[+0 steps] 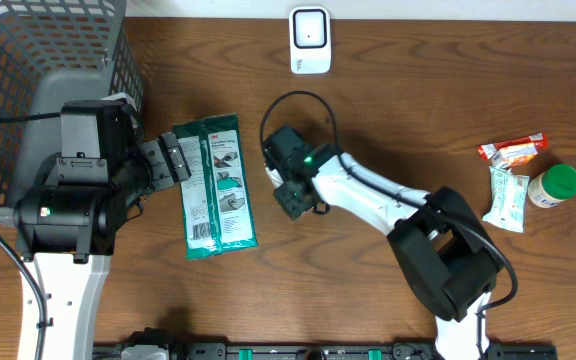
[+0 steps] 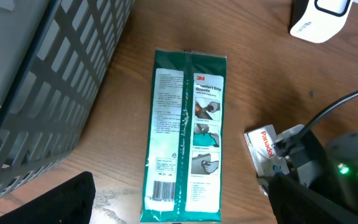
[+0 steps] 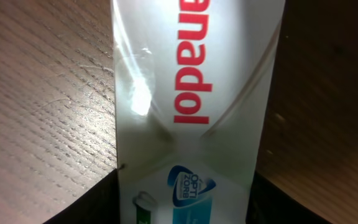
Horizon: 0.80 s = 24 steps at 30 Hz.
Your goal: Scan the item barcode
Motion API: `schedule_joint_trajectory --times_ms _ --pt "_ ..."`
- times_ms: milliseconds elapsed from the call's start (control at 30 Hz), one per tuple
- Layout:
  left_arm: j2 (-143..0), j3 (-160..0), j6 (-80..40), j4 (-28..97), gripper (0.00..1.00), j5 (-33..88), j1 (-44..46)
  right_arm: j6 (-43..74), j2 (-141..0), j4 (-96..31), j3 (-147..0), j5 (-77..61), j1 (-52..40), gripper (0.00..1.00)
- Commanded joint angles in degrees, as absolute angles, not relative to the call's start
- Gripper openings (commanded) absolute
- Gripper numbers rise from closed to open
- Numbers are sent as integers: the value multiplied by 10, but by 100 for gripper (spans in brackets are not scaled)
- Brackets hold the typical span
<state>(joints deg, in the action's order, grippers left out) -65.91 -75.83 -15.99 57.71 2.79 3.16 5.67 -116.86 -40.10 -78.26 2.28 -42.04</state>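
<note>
while my right pincer pinches the panadol box across its narrow width, fingers flush on both long edges, the box sits near the middle of the worktop, resting or just lifted, i cannot tell which. its long axis runs straight out ahead of my wrist. the scanner stands well apart at the far edge, so my right arm is nearer. my left pincer hangs spread wide, empty, over the green glove pack.
</note>
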Motion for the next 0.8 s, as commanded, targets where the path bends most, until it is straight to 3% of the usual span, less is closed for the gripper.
schedule_joint_trajectory --times_ms 0,400,533,767 --pt "-659 -763 -149 578 90 23 31 72 -1175 -403 -804 123 -449 57" --pt "-659 -764 -149 578 90 23 31 120 -1167 -446 -850 76 -431 73" --pt "-659 -763 -149 578 90 23 31 121 -1167 -449 -849 -3 -402 70" --pt "-659 -764 -149 578 90 23 31 128 -1174 -428 -846 -3 -381 65"
